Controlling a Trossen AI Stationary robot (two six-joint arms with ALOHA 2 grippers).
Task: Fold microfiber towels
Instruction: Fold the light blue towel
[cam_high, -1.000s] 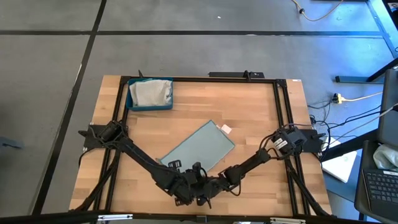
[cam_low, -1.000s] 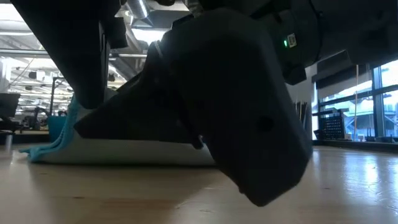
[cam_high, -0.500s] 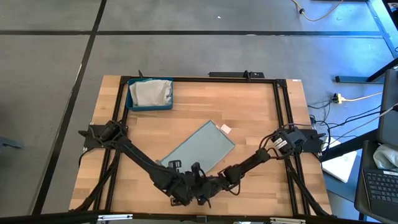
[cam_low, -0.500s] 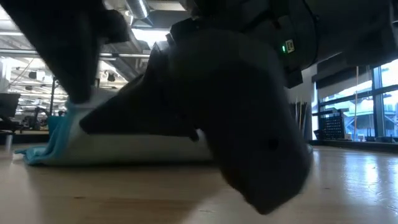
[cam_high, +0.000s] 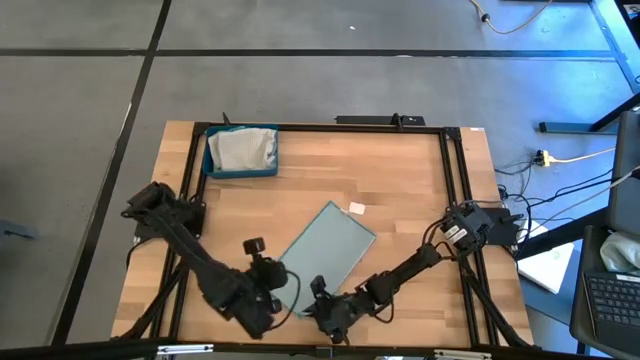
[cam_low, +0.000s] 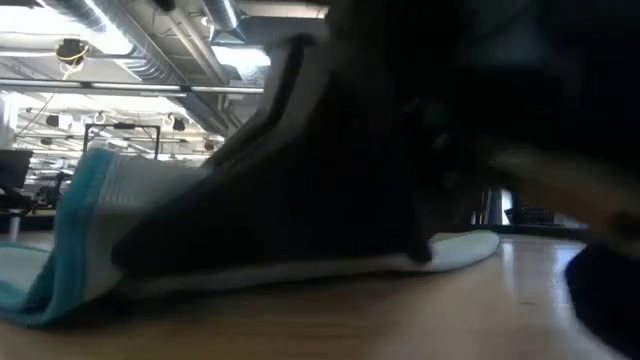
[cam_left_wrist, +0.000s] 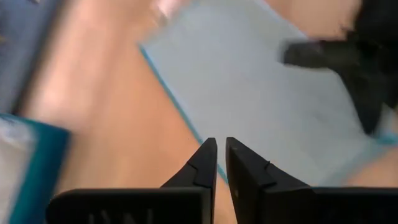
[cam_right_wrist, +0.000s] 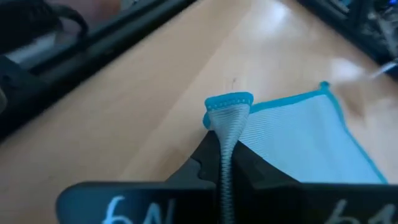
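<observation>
The pale blue towel (cam_high: 322, 247) lies flat as a folded rectangle, set on a slant, on the wooden table (cam_high: 400, 180) toward its near edge and about midway between my two arms; a teal hem runs along its border and a small tag (cam_high: 356, 208) lies just off its far corner. My right gripper (cam_high: 322, 305) is at the towel's near end, and the right wrist view shows its fingers (cam_right_wrist: 211, 163) pressed together on a corner of the cloth (cam_right_wrist: 229, 118), the hem bunched and standing up between them. My left gripper (cam_high: 268, 293) sits just beside the towel's left long edge, its fingers (cam_left_wrist: 204, 163) nearly touching with only a slit between them and nothing held; the left wrist view shows the cloth's hem beyond the tips. I judge the step in hand to be the next fold of this towel, with one near corner secured and the other not yet taken. The next move, in my judgement, calls for the left gripper to take the matching corner, so both can carry the near end over the far end evenly. In the far left corner a dark blue tray (cam_high: 240, 173) holds crumpled light cloths (cam_high: 240, 150), still unfolded.
</observation>
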